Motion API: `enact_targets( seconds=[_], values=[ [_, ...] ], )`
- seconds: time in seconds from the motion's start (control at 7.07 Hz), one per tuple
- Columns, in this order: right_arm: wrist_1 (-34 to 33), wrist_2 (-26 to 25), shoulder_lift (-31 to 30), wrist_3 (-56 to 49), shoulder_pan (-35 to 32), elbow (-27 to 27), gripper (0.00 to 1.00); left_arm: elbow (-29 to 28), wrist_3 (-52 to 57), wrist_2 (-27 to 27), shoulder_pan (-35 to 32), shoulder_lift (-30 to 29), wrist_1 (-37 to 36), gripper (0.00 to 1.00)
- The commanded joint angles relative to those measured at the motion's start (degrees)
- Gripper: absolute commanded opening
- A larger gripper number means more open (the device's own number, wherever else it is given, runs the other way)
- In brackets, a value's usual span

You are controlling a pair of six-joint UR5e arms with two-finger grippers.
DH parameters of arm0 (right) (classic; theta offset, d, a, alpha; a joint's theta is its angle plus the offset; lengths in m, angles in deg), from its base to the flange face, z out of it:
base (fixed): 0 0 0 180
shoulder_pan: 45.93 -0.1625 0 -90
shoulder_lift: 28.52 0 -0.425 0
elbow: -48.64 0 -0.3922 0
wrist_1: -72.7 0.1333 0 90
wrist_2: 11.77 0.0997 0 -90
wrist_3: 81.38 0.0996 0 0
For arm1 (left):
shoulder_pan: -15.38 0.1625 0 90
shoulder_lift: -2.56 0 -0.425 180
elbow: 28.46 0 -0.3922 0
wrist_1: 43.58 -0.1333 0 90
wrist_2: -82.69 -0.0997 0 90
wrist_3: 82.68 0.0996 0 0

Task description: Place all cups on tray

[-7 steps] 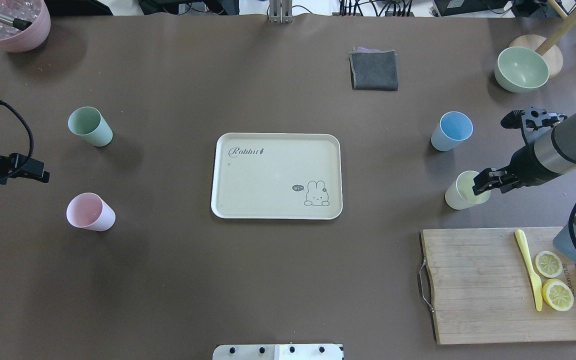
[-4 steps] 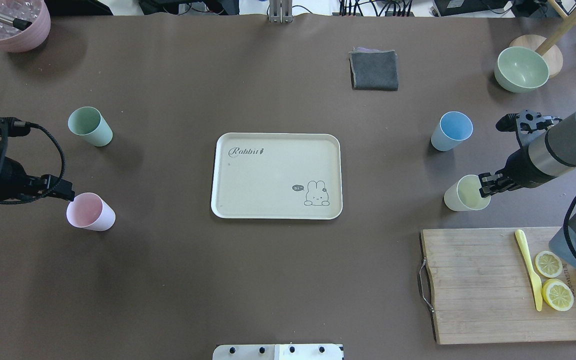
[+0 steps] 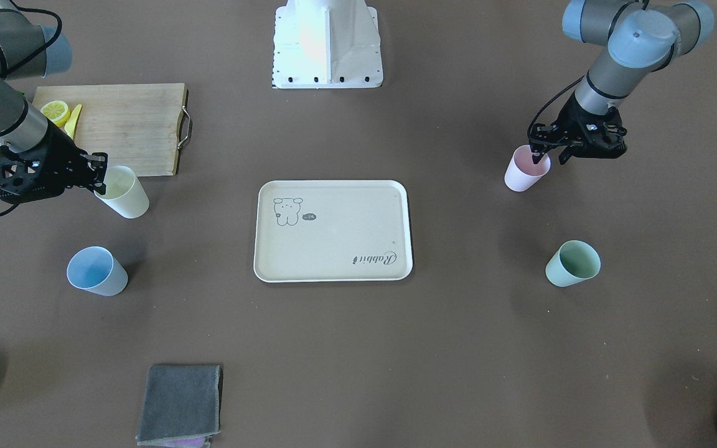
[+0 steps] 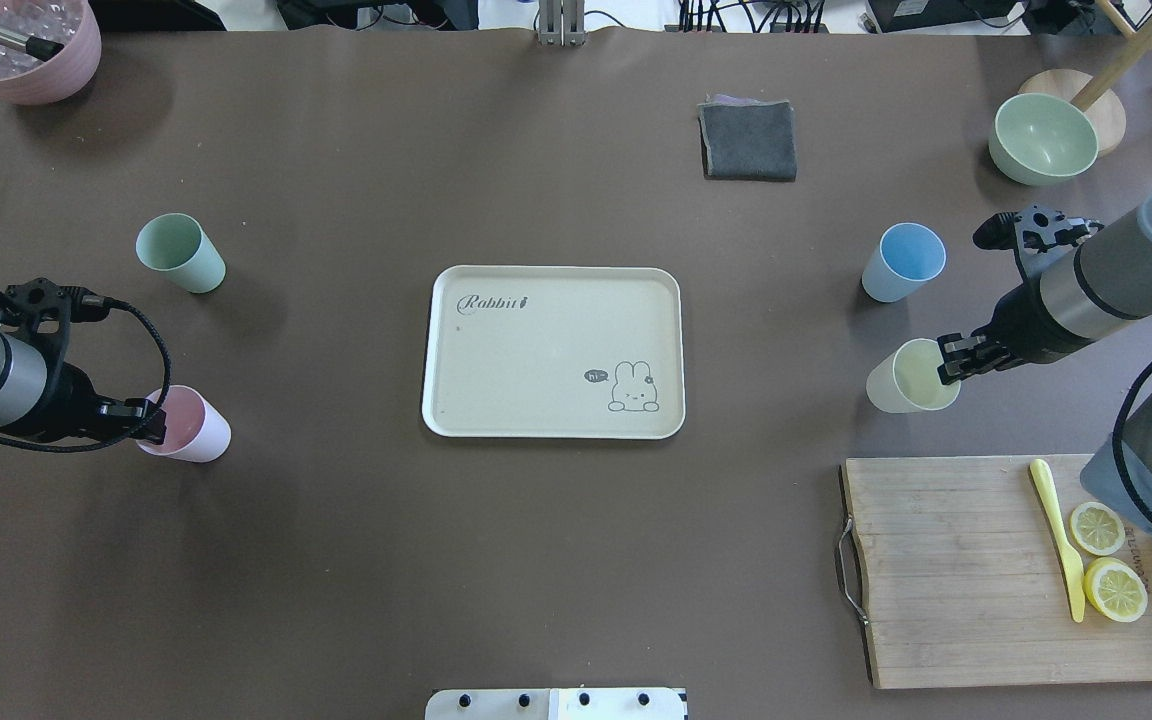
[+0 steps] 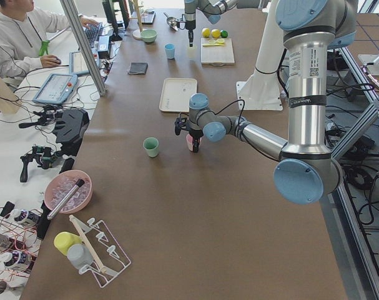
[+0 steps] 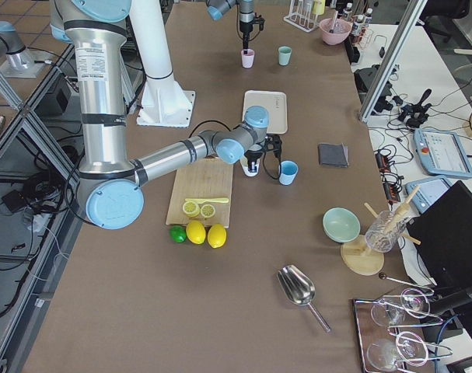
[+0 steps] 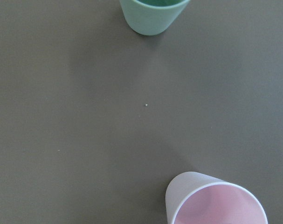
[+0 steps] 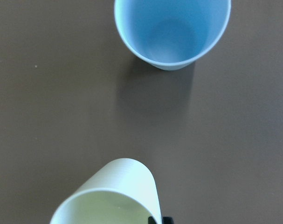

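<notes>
Since rims offer purchase, my right gripper pinches the yellow cup. My left gripper — unclenched — has one finger inside the pink cup.

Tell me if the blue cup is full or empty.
Empty. The right wrist view looks straight down into the blue cup and shows only its bare bottom.
</notes>
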Motion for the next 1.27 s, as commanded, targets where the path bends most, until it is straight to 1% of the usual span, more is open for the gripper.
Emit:
enact_targets(
  seconds=[0.0,0.14,0.28,0.42,0.57,0.71,0.85,0.99,1.13],
  values=[
    [-3.8,0.0,8.1,7.4,2.6,0.2,0.00,-0.1,-0.2,0.6,0.3,-2.8,-0.2,0.00],
    [-3.8,0.0,10.4,9.9,3.7,0.2,0.00,0.2,-0.6,4.4,0.2,-4.3,-0.2,0.00],
    [-3.9,-0.7,13.4,12.8,5.8,-0.1,0.00,-0.1,-3.0,6.8,-0.8,-7.8,-0.5,0.00],
    [-3.9,-3.0,16.2,16.8,9.2,-0.7,0.00,-0.4,-7.0,6.8,-0.8,-13.0,-2.6,0.00],
    [-6.0,-5.4,18.7,17.9,11.3,-0.8,0.00,-1.3,-9.0,6.4,-0.5,-19.1,-7.8,0.00],
    [-8.1,-8.0,21.7,20.2,13.5,-1.6,0.00,-5.2,-13.0,6.2,-0.2,-25.9,-10.0,0.00],
    [-8.2,-11.0,23.3,21.8,16.0,-3.1,0.00,-8.1,-14.5,4.9,0.4,-29.2,-9.9,0.00],
    [-8.3,-12.0,23.5,22.0,16.5,-3.4,0.00,-9.6,-14.6,2.6,2.1,-30.5,-9.9,0.00],
    [-8.2,-12.3,23.6,21.9,16.7,-4.0,0.00,-11.8,-16.2,2.5,2.3,-33.0,-9.9,0.00]
  ],
)
